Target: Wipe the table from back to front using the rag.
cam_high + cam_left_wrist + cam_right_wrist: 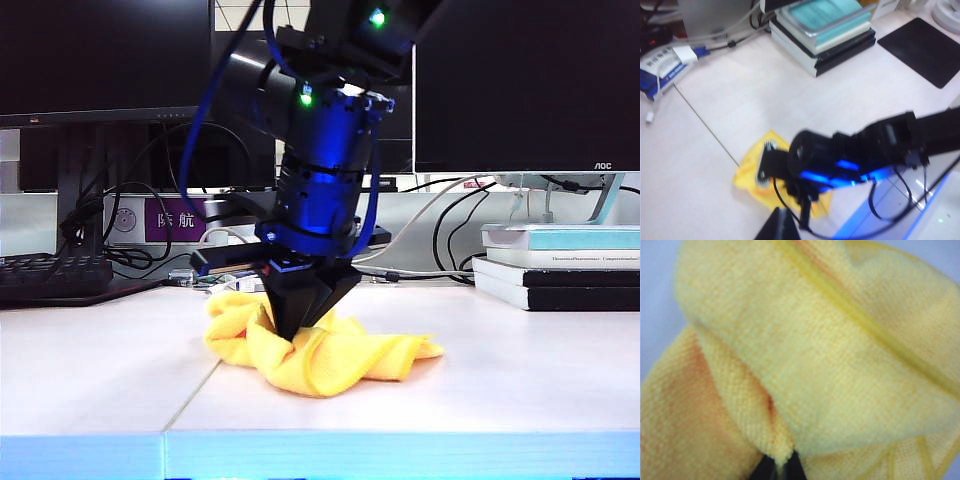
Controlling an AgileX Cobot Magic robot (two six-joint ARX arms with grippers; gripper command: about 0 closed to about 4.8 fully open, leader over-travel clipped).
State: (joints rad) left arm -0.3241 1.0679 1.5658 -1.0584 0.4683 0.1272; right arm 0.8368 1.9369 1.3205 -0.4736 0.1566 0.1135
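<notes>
The yellow rag [330,360] lies bunched on the pale table [100,380], just behind the light blue front edge. My right gripper [290,330] points down into the bunch and is shut on a fold of the rag [815,365]; the cloth is pinched between its dark fingertips [782,462]. In the left wrist view the right arm [855,150] covers most of the rag [747,172]. My left gripper [781,222] hangs high above the table [765,90], nearly shut, with nothing to be seen in it.
A stack of books [560,265] sits at the back right, also visible from the left wrist [825,30]. A black keyboard [50,275] lies back left, and monitors [520,80] and cables stand behind. A black mat [922,50] and a blue-white box [662,67] also lie on the table.
</notes>
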